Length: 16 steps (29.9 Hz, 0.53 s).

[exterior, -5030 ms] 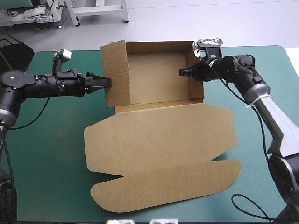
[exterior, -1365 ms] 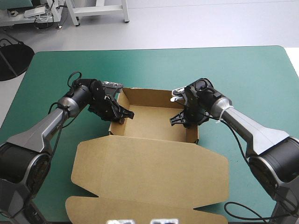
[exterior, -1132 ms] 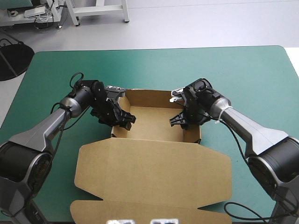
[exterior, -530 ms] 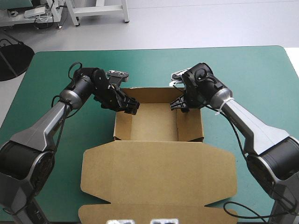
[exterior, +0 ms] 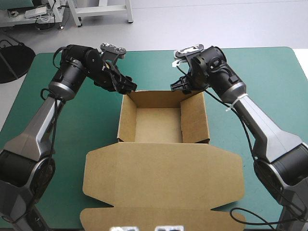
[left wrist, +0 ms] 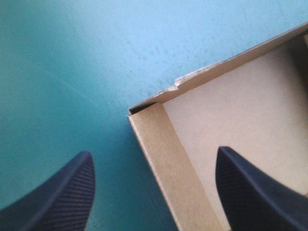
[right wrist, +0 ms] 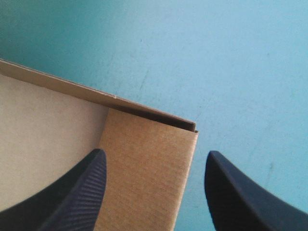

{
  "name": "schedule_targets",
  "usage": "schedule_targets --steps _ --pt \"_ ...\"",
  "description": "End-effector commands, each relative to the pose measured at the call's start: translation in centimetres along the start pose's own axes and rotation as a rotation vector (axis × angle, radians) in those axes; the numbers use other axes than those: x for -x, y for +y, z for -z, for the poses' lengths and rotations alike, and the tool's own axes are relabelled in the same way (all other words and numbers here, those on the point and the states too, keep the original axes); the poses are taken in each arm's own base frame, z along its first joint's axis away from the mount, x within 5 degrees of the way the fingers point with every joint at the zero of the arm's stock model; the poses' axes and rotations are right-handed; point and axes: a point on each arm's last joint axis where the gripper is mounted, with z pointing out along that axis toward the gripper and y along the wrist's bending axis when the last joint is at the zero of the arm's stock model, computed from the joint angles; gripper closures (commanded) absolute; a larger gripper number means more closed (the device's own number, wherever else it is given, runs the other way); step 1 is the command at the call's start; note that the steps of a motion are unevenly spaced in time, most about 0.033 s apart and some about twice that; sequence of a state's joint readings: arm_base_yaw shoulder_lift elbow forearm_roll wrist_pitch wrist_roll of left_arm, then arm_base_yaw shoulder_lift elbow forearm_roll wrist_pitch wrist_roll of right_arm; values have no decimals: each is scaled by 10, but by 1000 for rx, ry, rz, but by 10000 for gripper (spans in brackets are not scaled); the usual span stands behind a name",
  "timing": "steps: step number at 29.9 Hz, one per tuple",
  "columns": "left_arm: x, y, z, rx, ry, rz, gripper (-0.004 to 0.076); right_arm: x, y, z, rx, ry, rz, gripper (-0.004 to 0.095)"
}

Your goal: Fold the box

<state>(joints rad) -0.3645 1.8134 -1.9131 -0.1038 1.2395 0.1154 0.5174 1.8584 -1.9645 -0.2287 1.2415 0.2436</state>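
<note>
in the middle of the teal-green table [exterior: 269, 72] sits the box [exterior: 159, 126], walls up, its lid [exterior: 163, 178] flat toward the near edge. your left gripper [exterior: 127, 87] hangs over the far left corner, your right gripper [exterior: 174, 86] over the far right one. both are open w/ nothing in them. next, i think: come down slow, one finger inside & one outside each wall, then press the corners snug. don't crush the board.

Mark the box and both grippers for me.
box [exterior: 159, 124], high view, on the tray's floor.
left gripper [exterior: 128, 87], high view, midway between its fingertips.
right gripper [exterior: 177, 85], high view, midway between its fingertips.
</note>
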Motion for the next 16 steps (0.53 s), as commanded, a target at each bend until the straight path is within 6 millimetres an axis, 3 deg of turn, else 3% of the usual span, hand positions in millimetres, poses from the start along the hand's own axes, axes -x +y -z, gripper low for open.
schedule_targets --steps 1,5,12,16 --pt "-3 -8 55 -4 -89 -3 405 7 -11 40 -14 -105 -14 344" --pt "-9 -8 86 36 -154 -21 731 7 -18 40 -19 -105 -44 344" --pt "-33 -15 153 67 -296 -49 733 8 -41 33 78 -64 -192 344" --pt "-55 -19 176 73 -328 -54 732 8 -44 32 150 -49 -219 344"
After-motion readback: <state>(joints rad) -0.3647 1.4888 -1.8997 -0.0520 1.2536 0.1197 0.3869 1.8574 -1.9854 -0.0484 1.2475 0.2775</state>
